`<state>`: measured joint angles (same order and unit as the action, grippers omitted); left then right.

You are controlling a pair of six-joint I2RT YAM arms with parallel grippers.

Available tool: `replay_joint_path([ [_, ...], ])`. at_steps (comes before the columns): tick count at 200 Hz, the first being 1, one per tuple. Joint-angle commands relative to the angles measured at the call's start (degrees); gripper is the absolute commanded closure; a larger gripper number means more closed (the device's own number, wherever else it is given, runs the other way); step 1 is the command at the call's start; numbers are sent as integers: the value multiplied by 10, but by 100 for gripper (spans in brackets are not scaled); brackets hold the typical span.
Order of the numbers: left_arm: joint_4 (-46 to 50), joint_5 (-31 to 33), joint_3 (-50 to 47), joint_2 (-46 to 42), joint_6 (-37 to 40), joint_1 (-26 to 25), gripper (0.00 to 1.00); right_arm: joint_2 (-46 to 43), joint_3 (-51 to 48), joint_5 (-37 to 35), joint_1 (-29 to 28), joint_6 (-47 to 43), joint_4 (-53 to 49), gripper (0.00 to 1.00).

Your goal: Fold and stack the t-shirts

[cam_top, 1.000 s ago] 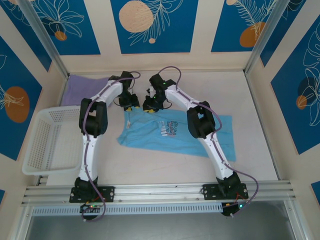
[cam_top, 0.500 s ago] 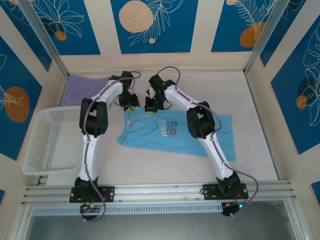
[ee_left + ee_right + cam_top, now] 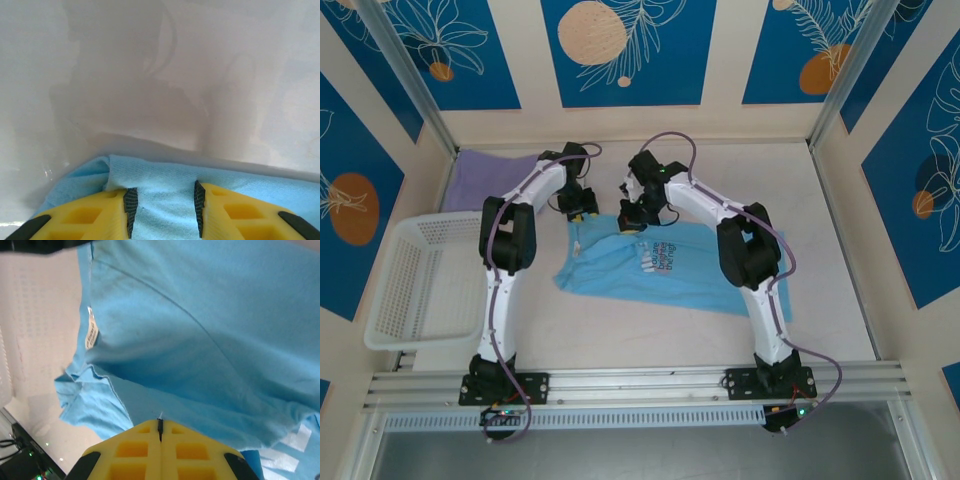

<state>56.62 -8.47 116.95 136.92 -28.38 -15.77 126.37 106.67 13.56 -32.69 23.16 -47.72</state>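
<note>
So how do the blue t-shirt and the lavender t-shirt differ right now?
The blue t-shirt carries chest lettering; the lavender t-shirt looks plain. The blue one lies mid-table, the lavender one in the far left corner. The right gripper pinches the blue one; no gripper holds the lavender one. Both are soft cloth on the table.

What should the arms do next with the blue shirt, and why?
Probably close the left gripper on the far edge of the blue t-shirt: its jaws stand apart astride that hem, while the right gripper is shut on the cloth, so both can fold together.
</note>
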Motion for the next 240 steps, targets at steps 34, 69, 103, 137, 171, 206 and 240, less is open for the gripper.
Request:
replay_joint_path([
  [34, 16, 36, 3, 29, 8, 5, 61, -42, -89, 25, -5, -62, 11, 100],
  [69, 15, 35, 3, 27, 6, 5, 61, -79, -148, 31, -7, -72, 33, 100],
  [103, 13, 37, 2, 28, 4, 5, 61, -86, -179, 1, -7, -84, 31, 100],
  [137, 12, 36, 4, 26, 4, 5, 61, -87, -199, -34, -8, -88, 33, 98],
  [171, 17, 32, 18, 21, 2, 6, 58, -118, -238, -61, -1, -59, 47, 79],
  [206, 37, 31, 67, 17, 4, 6, 54, -207, -306, -47, 37, 19, 87, 69],
  [240, 34, 21, 94, -16, -3, 4, 47, -268, -349, 12, 101, 104, 129, 73],
])
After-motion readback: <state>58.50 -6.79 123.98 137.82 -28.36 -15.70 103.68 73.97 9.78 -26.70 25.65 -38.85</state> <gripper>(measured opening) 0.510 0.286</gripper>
